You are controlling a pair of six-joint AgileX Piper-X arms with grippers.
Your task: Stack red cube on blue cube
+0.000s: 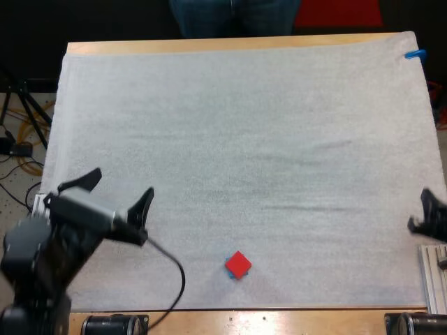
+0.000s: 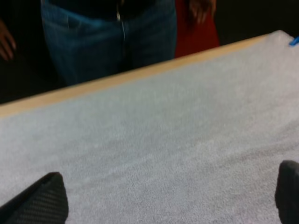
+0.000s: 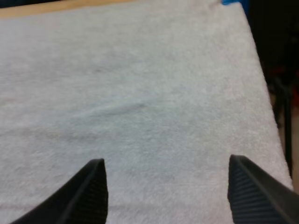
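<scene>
The red cube (image 1: 238, 264) sits on top of the blue cube (image 1: 231, 273) near the mat's front edge, a little right of centre; only a sliver of blue shows beneath it. My left gripper (image 1: 119, 197) hovers over the mat's left side, well to the left of the stack, open with nothing between its fingers (image 2: 39, 203). My right gripper (image 1: 427, 213) hovers at the mat's right edge, far from the cubes, also open and empty, its fingers (image 3: 88, 193) spread over bare mat.
A person in jeans (image 1: 234, 15) stands beyond the table's far edge, with legs (image 2: 107, 39) and a hand (image 2: 5, 42) showing past the wooden rim. A metal rail (image 1: 434, 276) lies at the front right corner.
</scene>
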